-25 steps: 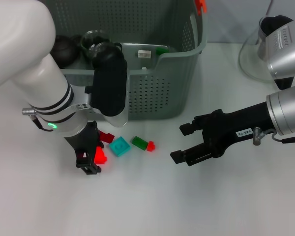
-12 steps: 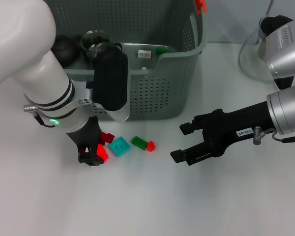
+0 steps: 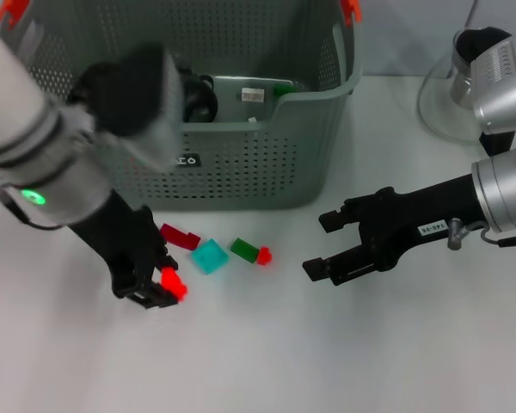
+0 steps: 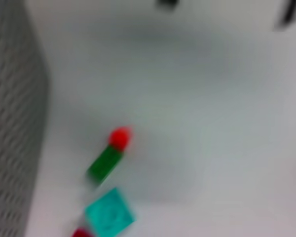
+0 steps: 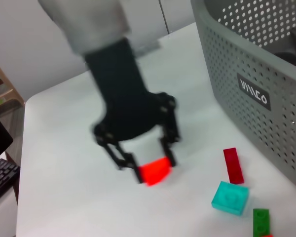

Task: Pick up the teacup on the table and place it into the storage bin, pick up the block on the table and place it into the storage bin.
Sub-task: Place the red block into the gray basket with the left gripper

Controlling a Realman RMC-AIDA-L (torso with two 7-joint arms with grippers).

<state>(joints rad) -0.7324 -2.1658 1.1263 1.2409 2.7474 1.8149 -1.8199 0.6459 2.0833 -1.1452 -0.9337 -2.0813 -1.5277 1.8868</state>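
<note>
White tabletop (image 3: 267, 361) all around us, with the storage bin (image 3: 267, 163) at the back and a glass vessel (image 3: 451, 103) off to our right. Our left gripper (image 3: 155, 288) has its fingers clamped on a bright red block (image 3: 173, 283), and from the right wrist view that red block (image 5: 154, 171) looks clear of the surface, pinched between the two black fingertips (image 5: 168, 157). So we read this as the carry step of the block half of the job: grasp made, lift under way, drop not yet done.

Near the bin's front wall lie a dark red block (image 3: 180, 236), a teal block (image 3: 210, 255), and a green block (image 3: 242, 249) touching a small red piece (image 3: 263, 255). Dark round things sit inside the bin; we cannot tell whether the teacup is among them.

Our right gripper (image 3: 331, 245) hovers over the table right of the blocks, fingers spread, holding nothing.

Next, as we judge it, the left arm needs height to clear the bin's rim, then travel over the opening before letting go. The risk is clipping that front wall.
</note>
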